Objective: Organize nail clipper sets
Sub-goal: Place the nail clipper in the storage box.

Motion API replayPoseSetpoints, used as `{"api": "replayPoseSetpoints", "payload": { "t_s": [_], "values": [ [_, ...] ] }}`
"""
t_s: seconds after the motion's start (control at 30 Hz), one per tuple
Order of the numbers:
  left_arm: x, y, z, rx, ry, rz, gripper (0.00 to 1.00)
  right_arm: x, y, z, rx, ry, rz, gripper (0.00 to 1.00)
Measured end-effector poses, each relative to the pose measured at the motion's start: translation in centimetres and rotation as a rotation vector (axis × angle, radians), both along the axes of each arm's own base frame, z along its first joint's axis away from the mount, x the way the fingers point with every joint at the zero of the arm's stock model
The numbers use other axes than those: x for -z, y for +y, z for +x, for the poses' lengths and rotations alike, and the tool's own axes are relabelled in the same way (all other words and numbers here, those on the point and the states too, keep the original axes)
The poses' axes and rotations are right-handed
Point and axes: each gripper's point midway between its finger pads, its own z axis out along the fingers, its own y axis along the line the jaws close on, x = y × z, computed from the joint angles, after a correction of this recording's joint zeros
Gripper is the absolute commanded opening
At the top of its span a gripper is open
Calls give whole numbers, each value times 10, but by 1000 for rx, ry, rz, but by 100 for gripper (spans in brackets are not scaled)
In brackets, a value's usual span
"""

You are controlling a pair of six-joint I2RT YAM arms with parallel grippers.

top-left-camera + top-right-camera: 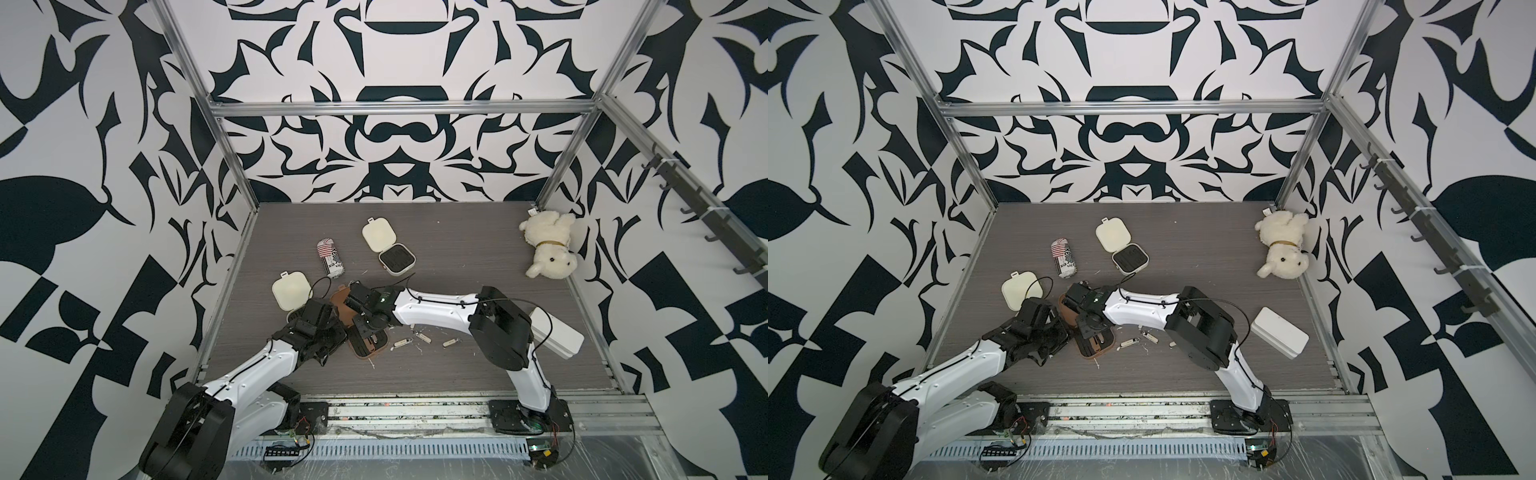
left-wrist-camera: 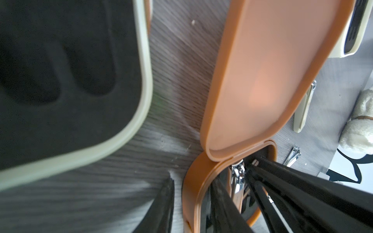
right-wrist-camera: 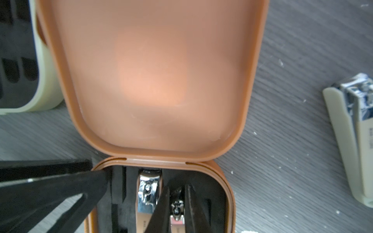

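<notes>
Your right jaws are slightly open and straddle a small shiny metal nail clipper (image 3: pixel 176 209) low inside the open brown rounded-square plastic case (image 3: pixel 153 80). It lies the same way as the bigger silver clipper (image 3: pixel 149 191) just beside it, heads toward the hinge, so its slot looks to be straight down. Your left jaws are part shut over the case's side wall, holding it on the grey worktop (image 3: pixel 292 50).

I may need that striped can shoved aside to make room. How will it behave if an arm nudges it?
The striped can lies on its side, so a sideways nudge would probably roll it, though its dents should make that wobbly and short. Crushed as it looks, it is likely light and would slide easily. A squeeze would probably buckle it further.
</notes>
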Motion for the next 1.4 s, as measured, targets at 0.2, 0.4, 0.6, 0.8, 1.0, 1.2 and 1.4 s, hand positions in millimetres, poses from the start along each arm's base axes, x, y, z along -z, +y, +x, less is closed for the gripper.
{"api": "replayPoseSetpoints", "payload": {
  "t_s": [0.2, 0.4, 0.6, 0.8, 1.0, 1.2, 1.4],
  "values": [
    [0, 0, 0, 0, 1, 0, 35, 0, 0, 0, 1, 0, -1, 21],
    [0, 1, -2, 0, 4, 2, 35, 0, -3, 3, 11, 0, -6, 26],
    [0, 1, -2, 0, 4, 2, 35, 0, -5, 4, 16, 2, -10, 29],
    [0, 1, -2, 0, 4, 2, 34, 0, -6, 5, 19, 0, -12, 31],
    [0, 1, -2, 0, 4, 2, 34, -2, -6, 8, 25, -1, -12, 33],
    [0, 1, -2, 0, 4, 2, 35, -2, -8, 11, 37, -3, -10, 33],
    [0, 1, -2, 0, 4, 2, 34, -3, -7, 12, 46, 3, -3, 29]
  ]
}}
